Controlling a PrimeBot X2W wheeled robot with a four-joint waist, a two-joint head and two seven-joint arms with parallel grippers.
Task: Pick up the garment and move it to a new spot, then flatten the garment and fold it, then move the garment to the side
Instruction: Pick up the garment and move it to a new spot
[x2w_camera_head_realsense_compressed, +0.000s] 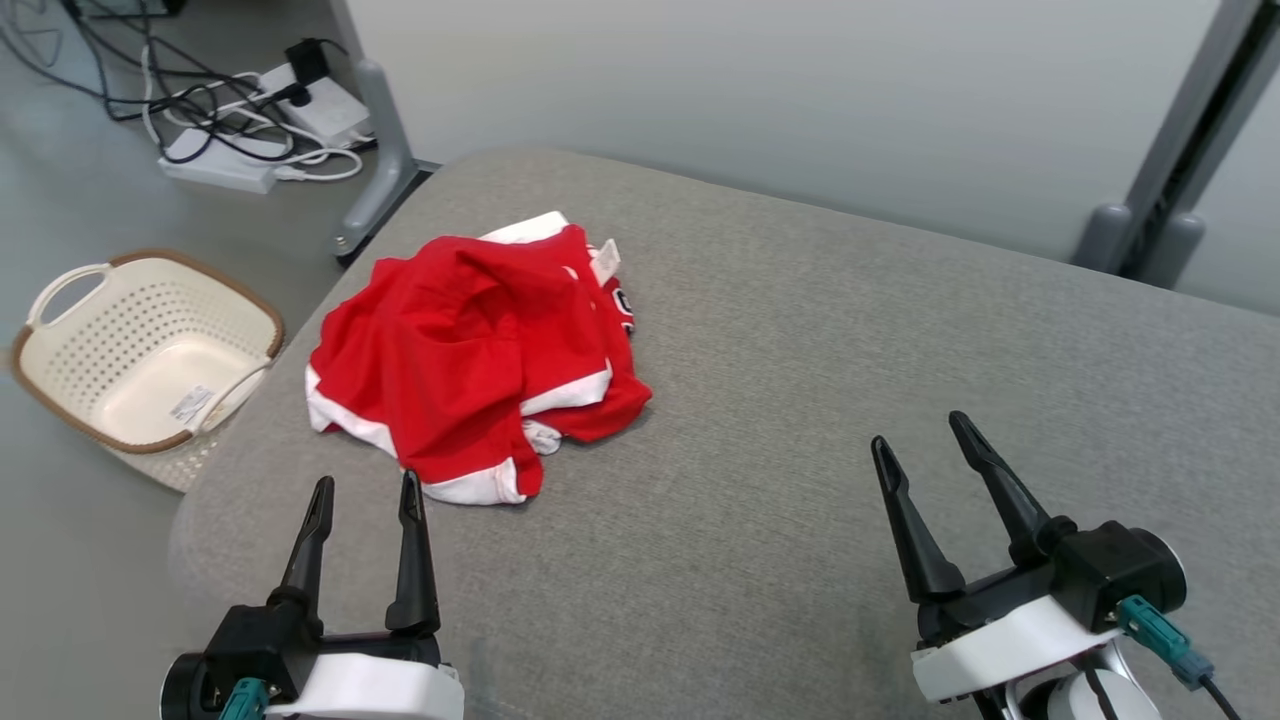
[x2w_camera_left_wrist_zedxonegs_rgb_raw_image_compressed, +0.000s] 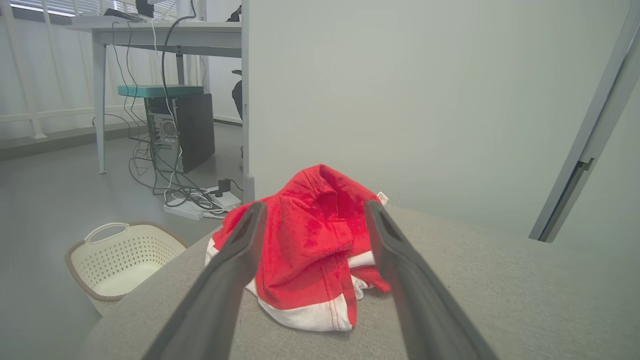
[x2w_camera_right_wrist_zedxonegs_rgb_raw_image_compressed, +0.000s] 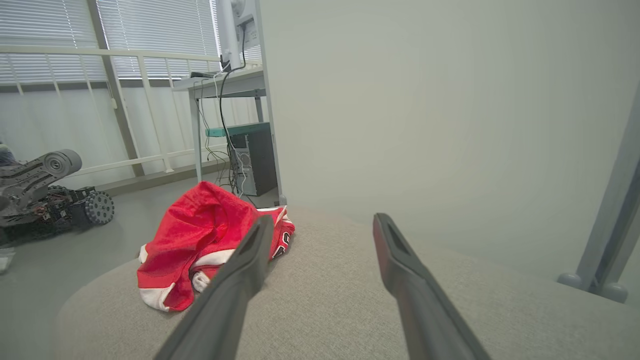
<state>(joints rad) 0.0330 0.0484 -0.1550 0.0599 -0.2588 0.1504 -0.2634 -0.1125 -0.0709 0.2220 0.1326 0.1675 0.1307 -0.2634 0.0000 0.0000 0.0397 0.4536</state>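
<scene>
Step 1 of the task, the pick-up, is being faced and is judged not yet begun. The shirt (x2w_camera_head_realsense_compressed: 470, 350) is lying crumpled in a red heap on the far left part of the grey seat (x2w_camera_head_realsense_compressed: 800, 350), close to the seat's left edge, with white trim showing along the side nearer the seat's front. No cloth is being touched by either gripper.

The left gripper (x2w_camera_head_realsense_compressed: 366, 482) is being held above the seat's front left corner. Its 2 fingers are spread wide with nothing between them, and the tips are pointing at the shirt from just short of its hem. The right gripper (x2w_camera_head_realsense_compressed: 920, 432) is being held above the seat's front right part, well apart from the shirt, its 2 fingers likewise spread and empty. A pale basket (x2w_camera_head_realsense_compressed: 140, 300) is standing on the floor beside the seat's left edge.

The next move is judged to call for a short reach by the left gripper. Its fingers would be lowered around a raised fold and closed on enough layers that the heap is lifted rather than dragged. The seat's bare middle is judged the likeliest new spot, since room for flattening is being offered there.
</scene>
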